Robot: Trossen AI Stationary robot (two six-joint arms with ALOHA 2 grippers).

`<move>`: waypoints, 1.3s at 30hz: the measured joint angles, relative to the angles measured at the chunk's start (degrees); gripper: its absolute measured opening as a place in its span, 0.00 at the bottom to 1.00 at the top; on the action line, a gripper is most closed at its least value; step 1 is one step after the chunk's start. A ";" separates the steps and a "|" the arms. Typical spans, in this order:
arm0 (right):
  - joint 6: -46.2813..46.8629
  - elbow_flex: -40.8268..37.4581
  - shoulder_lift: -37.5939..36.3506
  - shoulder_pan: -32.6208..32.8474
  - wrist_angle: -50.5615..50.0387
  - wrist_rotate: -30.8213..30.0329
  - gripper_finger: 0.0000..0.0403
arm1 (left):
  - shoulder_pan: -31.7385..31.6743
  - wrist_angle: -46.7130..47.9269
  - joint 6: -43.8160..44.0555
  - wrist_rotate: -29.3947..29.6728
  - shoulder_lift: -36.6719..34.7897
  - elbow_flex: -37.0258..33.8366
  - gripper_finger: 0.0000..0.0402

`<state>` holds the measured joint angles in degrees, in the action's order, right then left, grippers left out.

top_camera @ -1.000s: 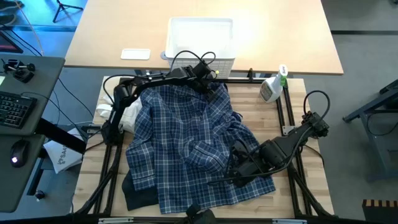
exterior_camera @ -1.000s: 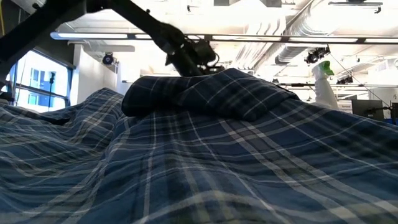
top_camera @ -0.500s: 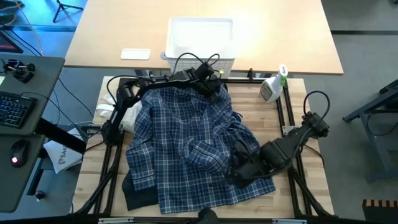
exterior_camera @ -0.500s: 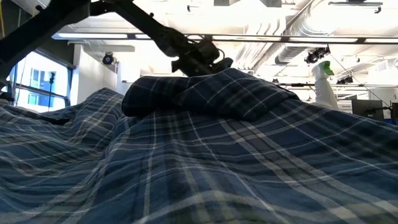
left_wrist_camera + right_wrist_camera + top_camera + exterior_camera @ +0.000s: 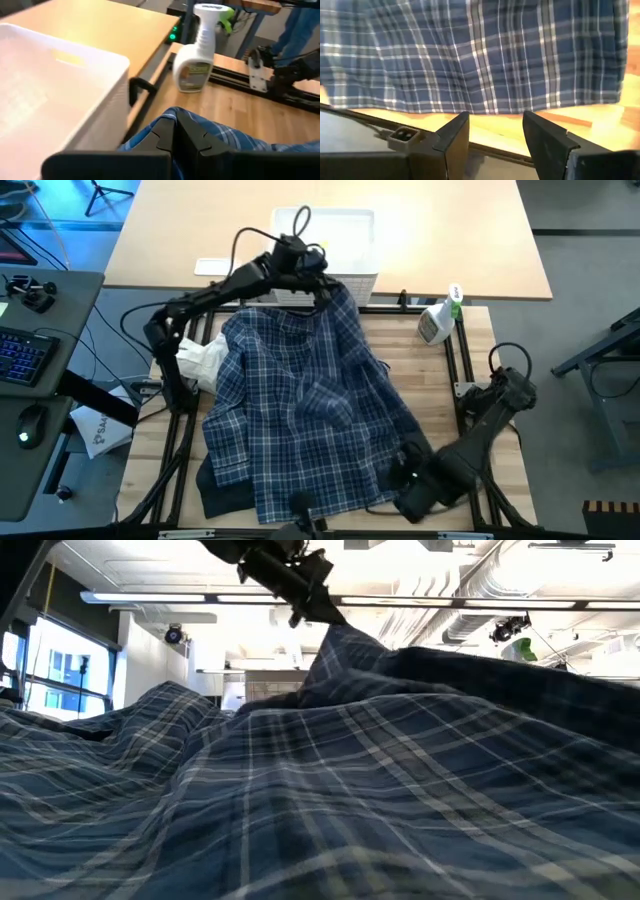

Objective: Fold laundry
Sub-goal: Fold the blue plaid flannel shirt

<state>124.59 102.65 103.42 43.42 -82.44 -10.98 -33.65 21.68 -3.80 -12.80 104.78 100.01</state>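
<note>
A blue-and-white plaid shirt [image 5: 310, 410] lies spread over most of the table, and its far end is pulled up into a peak [image 5: 335, 635]. My left gripper [image 5: 322, 278] is shut on that peak, above the table's far edge by the basket. My right gripper [image 5: 412, 485] hangs open over the table's near right part. Its fingers [image 5: 455, 132] stand above bare wood just off the shirt's hem [image 5: 485, 107] and touch nothing. A dark garment [image 5: 215, 495] sticks out from under the shirt at the near left. My left gripper pinches a bunched bit of the shirt's far edge [image 5: 172, 114] between its two shut fingers. It comes from the left and slants slightly down. The cloth runs taut from the fingers down to the table, where the rest of the shirt lies.
A white lattice basket [image 5: 322, 240] stands beyond the table's far edge, right behind the left gripper. A spray bottle [image 5: 437, 320] stands at the far right corner. A white cloth [image 5: 205, 360] lies at the left edge. Bare wood [image 5: 430, 390] shows on the right.
My left gripper has risen and moved toward the far edge, taking the shirt's far end with it. The bunched far part is now drawn up into a taut peak, while the near part has stayed down. My right gripper has moved toward the near edge, turning about its own axis, and is still open.
</note>
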 joint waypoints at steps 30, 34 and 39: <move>-20.23 -67.07 -36.38 -4.77 36.74 16.23 0.45 | 0.51 5.47 3.43 1.18 -0.79 -0.04 0.00; -25.07 -73.25 -35.36 -4.75 43.73 20.90 0.39 | 1.40 5.47 5.95 2.00 -0.79 -0.04 0.00; -26.49 -76.90 -35.26 -3.08 49.24 19.44 0.14 | 2.87 5.34 9.07 5.55 -0.79 -0.04 0.00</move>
<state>98.10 25.76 68.16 40.35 -33.20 8.46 -30.78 27.02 5.27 -7.24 103.98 99.96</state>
